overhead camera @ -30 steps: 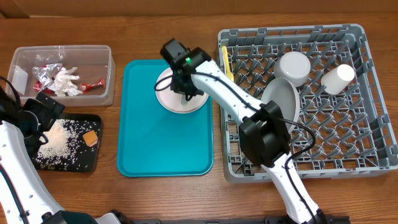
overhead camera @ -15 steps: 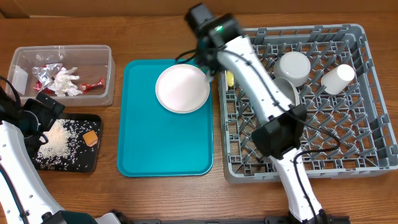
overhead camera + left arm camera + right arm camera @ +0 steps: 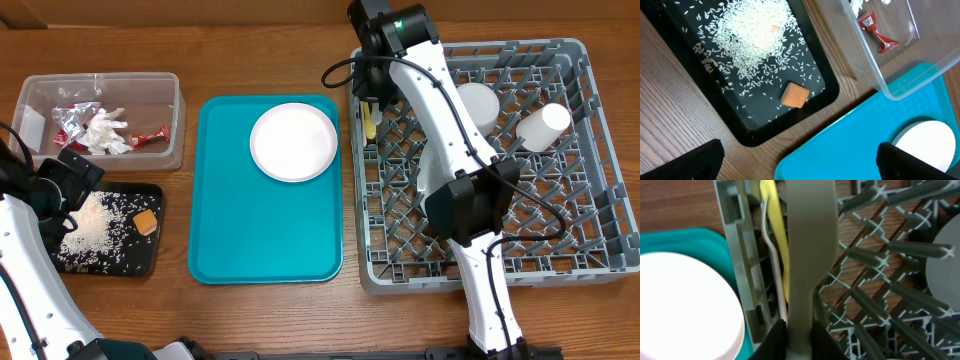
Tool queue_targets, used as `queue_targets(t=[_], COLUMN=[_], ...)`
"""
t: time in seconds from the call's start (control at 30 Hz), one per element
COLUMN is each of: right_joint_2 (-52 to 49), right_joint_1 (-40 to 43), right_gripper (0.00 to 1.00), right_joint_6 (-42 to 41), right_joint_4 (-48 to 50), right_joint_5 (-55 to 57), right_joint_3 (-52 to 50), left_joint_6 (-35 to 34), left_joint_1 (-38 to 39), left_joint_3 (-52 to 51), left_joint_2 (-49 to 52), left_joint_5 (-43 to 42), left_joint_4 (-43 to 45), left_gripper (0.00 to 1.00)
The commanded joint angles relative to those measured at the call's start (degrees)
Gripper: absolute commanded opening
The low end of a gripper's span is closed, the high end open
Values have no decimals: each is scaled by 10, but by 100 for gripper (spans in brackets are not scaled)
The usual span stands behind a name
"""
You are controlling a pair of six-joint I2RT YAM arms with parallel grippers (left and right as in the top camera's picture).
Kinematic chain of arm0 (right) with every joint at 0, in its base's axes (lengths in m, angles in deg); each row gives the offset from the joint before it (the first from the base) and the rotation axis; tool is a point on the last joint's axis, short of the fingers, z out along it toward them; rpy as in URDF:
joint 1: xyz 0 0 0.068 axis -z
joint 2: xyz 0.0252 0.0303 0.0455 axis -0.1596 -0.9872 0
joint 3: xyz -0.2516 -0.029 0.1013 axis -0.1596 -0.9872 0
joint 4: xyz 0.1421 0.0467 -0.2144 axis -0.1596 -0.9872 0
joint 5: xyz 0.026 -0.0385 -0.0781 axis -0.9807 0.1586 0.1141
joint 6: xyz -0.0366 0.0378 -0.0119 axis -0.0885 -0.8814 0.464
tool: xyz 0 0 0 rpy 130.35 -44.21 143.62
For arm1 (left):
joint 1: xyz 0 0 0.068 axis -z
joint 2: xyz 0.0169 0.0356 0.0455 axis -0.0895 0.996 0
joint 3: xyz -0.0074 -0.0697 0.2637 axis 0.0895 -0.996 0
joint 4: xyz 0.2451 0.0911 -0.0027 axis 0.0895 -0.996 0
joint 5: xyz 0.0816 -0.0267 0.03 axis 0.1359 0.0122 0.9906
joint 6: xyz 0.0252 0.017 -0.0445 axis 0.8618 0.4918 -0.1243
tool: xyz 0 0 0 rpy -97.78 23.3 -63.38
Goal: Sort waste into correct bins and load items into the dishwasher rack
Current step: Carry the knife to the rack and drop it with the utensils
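My right gripper (image 3: 372, 92) (image 3: 799, 330) is shut on a flat grey utensil handle (image 3: 810, 255) over the left edge of the grey dishwasher rack (image 3: 590, 150) (image 3: 732, 240). A yellow spoon (image 3: 370, 120) (image 3: 775, 225) stands in the rack just beside it. The white plate (image 3: 293, 141) (image 3: 685, 305) lies on the teal tray (image 3: 260, 230). A bowl (image 3: 472, 105), a white cup (image 3: 545, 125) and a grey plate (image 3: 440, 165) are in the rack. My left gripper (image 3: 72, 178) (image 3: 800, 162) is open and empty by the black tray (image 3: 105, 262) (image 3: 765, 125).
The black tray holds rice (image 3: 750, 35) and an orange cube (image 3: 794, 95). The clear tub (image 3: 170, 120) (image 3: 890, 75) holds foil wrappers (image 3: 70, 125) (image 3: 880, 37) and a white napkin (image 3: 105, 130). The teal tray (image 3: 850, 145) lies between the bins and the rack.
My right gripper has moved from over the white plate up and right to the rack's left edge, holding the grey utensil. The left arm has not moved.
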State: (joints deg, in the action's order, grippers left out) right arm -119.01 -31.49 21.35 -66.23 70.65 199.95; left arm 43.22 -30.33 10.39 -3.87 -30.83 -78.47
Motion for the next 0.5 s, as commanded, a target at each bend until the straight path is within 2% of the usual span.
queue_targets(t=[0.0,0.03,0.07,0.1,0.13,0.17,0.47], right_joint_2=[21,21,21,21,21,21,32], right_joint_1=[-2,-2,-2,-2,-2,-2,-12], right_gripper=[24,34,50,73,90,99,100], right_joint_6=[37,37,37,37,37,37,6], right_joint_4=[4,4,4,3,2,2,-37], right_joint_5=[-20,-20,-20,-20,-20,-21,-22], right_joint_3=[-5,-5,-5,-5,-5,-5,28], left_joint_6=[13,13,12,13,13,13,13], left_joint_1=[-2,-2,-2,-2,-2,-2,-2], left_joint_3=[-3,-3,-3,-3,-3,-3,-3], left_joint_2=[2,2,2,2,2,2,2], left_joint_5=[-2,-2,-2,-2,-2,-2,-2], left_joint_4=[2,2,2,2,2,2,2], left_gripper=[100,100,100,100,100,100,100])
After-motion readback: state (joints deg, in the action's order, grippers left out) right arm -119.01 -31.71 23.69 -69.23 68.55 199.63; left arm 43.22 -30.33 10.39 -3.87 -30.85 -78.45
